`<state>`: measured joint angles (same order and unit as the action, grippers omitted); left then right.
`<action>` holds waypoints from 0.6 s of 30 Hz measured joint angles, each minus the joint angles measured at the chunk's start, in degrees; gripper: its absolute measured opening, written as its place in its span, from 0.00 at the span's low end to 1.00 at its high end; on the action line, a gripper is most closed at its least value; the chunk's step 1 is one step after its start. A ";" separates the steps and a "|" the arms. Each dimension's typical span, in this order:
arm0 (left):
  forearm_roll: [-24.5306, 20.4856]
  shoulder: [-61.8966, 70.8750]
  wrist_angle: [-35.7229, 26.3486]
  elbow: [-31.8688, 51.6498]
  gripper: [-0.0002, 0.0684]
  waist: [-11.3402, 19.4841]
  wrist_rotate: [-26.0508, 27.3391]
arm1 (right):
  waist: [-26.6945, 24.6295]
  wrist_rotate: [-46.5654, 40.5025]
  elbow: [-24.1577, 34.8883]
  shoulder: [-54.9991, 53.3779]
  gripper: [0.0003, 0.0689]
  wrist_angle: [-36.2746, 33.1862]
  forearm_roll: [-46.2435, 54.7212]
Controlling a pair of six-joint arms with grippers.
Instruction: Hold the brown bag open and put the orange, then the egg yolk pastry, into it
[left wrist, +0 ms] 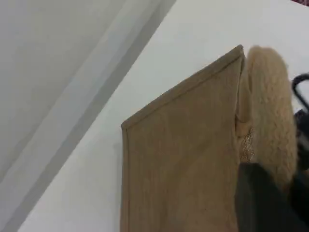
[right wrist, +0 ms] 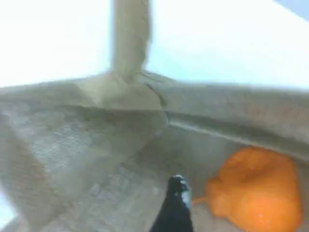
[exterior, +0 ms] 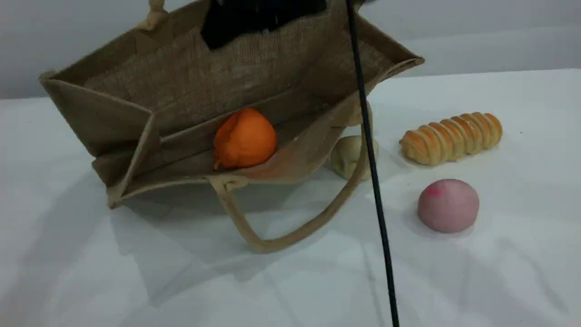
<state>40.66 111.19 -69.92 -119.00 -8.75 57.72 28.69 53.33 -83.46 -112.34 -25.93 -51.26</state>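
Note:
The brown bag point(exterior: 190, 86) lies tilted with its mouth open toward the camera, its upper side lifted by a beige handle point(exterior: 154, 16) that runs out of the top edge. In the left wrist view my left gripper point(left wrist: 263, 193) is shut on that fuzzy handle point(left wrist: 273, 106), beside the bag's outer wall point(left wrist: 183, 154). The orange point(exterior: 245, 138) rests free on the bag's lower wall. My right gripper point(right wrist: 176, 193) is inside the bag, open and empty, well above the orange point(right wrist: 256, 193). The egg yolk pastry point(exterior: 347, 156) sits on the table just right of the bag, behind its lower handle point(exterior: 281, 238).
A long golden bread roll point(exterior: 451, 136) and a pink ball point(exterior: 448, 205) lie on the white table to the right. A thin black cable point(exterior: 374, 181) hangs down across the scene, passing in front of the pastry. A dark part of the right arm point(exterior: 258, 18) fills the bag's top.

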 joint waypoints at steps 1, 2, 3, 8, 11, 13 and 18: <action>-0.06 0.00 -0.05 0.00 0.14 0.06 0.00 | -0.21 -1.11 0.15 1.13 0.82 -0.93 0.81; -0.11 0.00 -0.04 0.00 0.14 0.06 0.00 | -0.64 -2.25 0.15 2.16 0.82 -1.41 1.46; -0.11 0.00 -0.04 0.00 0.14 0.32 0.00 | -1.25 -3.13 0.15 2.98 0.82 -2.20 2.27; -0.08 0.00 0.19 0.00 0.14 3.46 -2.92 | -5.99 -10.21 0.15 5.36 0.81 -6.39 7.95; 0.28 0.00 -0.04 0.00 0.14 5.57 -3.20 | -9.60 -13.79 0.21 5.30 0.81 -9.39 11.05; 0.50 0.00 0.02 0.00 0.14 7.39 -3.36 | -11.82 -14.78 0.21 5.30 0.81 -11.00 11.85; 3.51 0.00 0.29 0.00 0.14 11.38 -4.16 | -15.89 -14.97 0.21 5.30 0.81 -11.76 11.89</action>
<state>44.17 111.19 -69.63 -119.00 2.63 53.57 12.80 38.36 -83.25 -107.04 -37.68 -39.36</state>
